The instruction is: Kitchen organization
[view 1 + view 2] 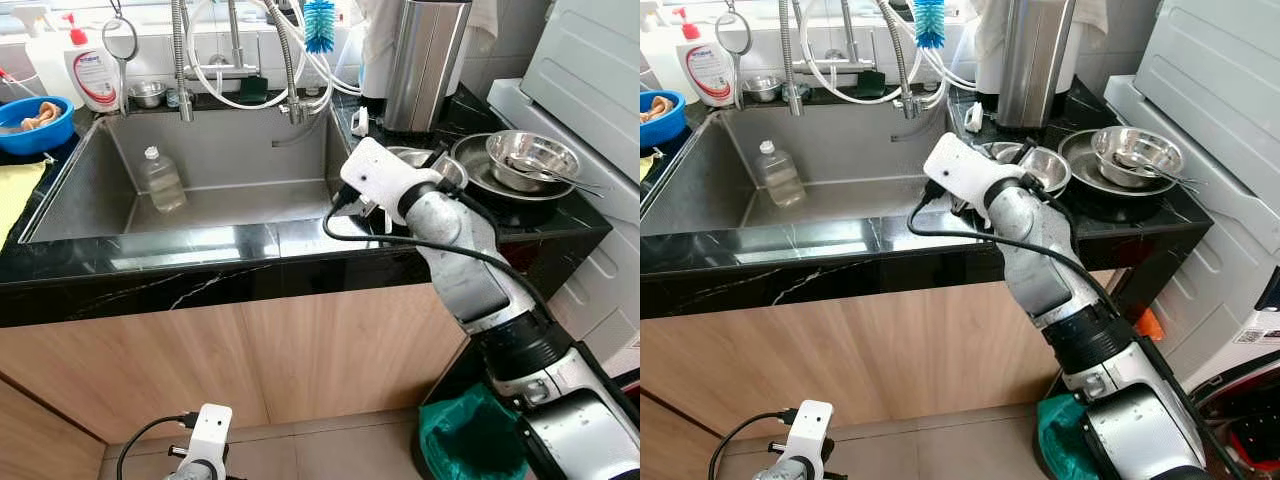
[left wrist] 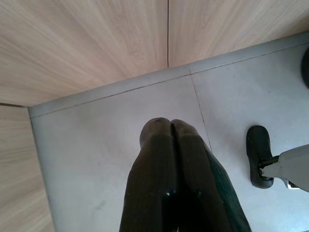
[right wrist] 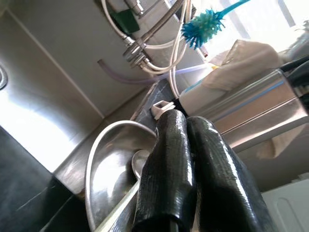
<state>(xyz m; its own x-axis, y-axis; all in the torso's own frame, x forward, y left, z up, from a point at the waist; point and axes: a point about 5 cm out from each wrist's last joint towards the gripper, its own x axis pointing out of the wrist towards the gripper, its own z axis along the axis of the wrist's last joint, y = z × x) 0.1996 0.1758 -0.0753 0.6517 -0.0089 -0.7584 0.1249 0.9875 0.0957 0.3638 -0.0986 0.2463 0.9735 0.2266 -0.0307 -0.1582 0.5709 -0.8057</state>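
I am reaching my right end effector [image 3: 186, 130] over the black marble bench [image 1: 200, 265], its two black fingers pressed together and holding nothing, hovering at the rim of a small stainless steel bowl [image 3: 113, 166]. At two o'clock from that bowl, a wide steel plate [image 1: 478, 172] is carrying a second shiny steel bowl [image 1: 531, 158] with metal utensils [image 1: 560, 178] lying in it. In the stainless steel sink [image 1: 95, 190], a clear plastic bottle [image 1: 162, 180] is leaning at nine o'clock from my wrist. A blue plastic bowl [image 1: 35, 125] at ten o'clock is holding tan pieces I cannot identify. My left end effector [image 2: 169, 140] is hanging closed and empty above the grey floor [image 2: 96, 159].
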